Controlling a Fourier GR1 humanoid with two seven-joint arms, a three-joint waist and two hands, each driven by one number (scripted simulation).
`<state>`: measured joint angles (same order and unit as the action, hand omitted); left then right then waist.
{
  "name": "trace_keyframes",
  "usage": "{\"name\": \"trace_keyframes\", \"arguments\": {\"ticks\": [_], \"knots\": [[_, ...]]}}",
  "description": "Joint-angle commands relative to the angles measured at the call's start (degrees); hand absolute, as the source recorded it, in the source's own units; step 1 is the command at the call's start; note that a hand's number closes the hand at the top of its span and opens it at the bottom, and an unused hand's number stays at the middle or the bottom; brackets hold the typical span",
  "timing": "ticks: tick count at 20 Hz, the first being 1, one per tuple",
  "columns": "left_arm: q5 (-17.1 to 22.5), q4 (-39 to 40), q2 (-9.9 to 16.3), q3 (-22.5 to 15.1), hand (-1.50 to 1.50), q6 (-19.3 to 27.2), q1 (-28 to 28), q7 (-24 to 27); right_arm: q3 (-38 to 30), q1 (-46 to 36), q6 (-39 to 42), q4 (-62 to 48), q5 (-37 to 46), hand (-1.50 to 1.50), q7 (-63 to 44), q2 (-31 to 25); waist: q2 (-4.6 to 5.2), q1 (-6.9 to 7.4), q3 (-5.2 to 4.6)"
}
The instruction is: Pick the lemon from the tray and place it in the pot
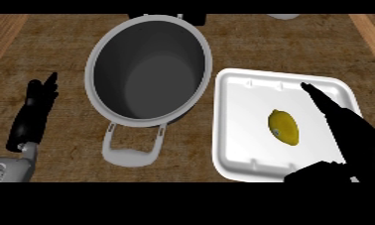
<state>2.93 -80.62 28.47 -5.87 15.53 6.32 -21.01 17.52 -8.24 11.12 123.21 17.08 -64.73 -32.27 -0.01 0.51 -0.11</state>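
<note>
Counts: 1 lemon (283,127), 1 tray (242,120), 1 pot (149,69), 2 hands.
Lemon: yellow, lies on the tray floor, about at tray centre, long axis running roughly top to bottom of the view. Touches no wall of the tray.
Tray: white, squarish w/ rounded corners, on the desk (58,50) at the right. Its left edge sits just beside the pot's rim, maybe touching; can't tell.
Pot: grey, dark inside, nothing in it. Upper centre-left of the view. One looped handle (132,147) points toward the view's lower edge; the far handle is mostly cut off at the top.
Desk: brown wood grain, w/ a lighter strip at each side edge.
Other: a pale object (283,16) at the top edge, right of the pot, mostly cut off; can't tell what it is.
Right hand (348,135): black, comes in from the lower right, over the tray's right part. Fingers (319,97) straight and spread from the thumb (315,173), holding nothing.
Lemon vs fingers: lemon lies left of the palm, between the straight fingers above it and the thumb below it in the view. Near, apart, no contact seen.
In the way: nothing betw. lemon and right hand; pot mouth uncovered.
Left hand (33,115): at the left edge beside the pot, fingers up and relaxed, holding nothing, resting.
</note>
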Motion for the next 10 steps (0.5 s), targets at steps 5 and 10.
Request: {"name": "trace_keyframes", "arguments": {"ticks": [5,10], "knots": [[0.15,2.24,-0.65,2.30,0.00,-2.38,0.76,0.66,-2.82,-2.84,4.77,-6.56,-3.26,-1.50,-5.84,0.88,0.05,-0.31,0.08],[1.38,0.88,1.78,5.31,0.00,-5.71,-0.35,0.61,-0.45,0.65,3.91,-9.83,1.37,-1.50,-1.57,1.94,0.02,-0.33,0.10]]}}
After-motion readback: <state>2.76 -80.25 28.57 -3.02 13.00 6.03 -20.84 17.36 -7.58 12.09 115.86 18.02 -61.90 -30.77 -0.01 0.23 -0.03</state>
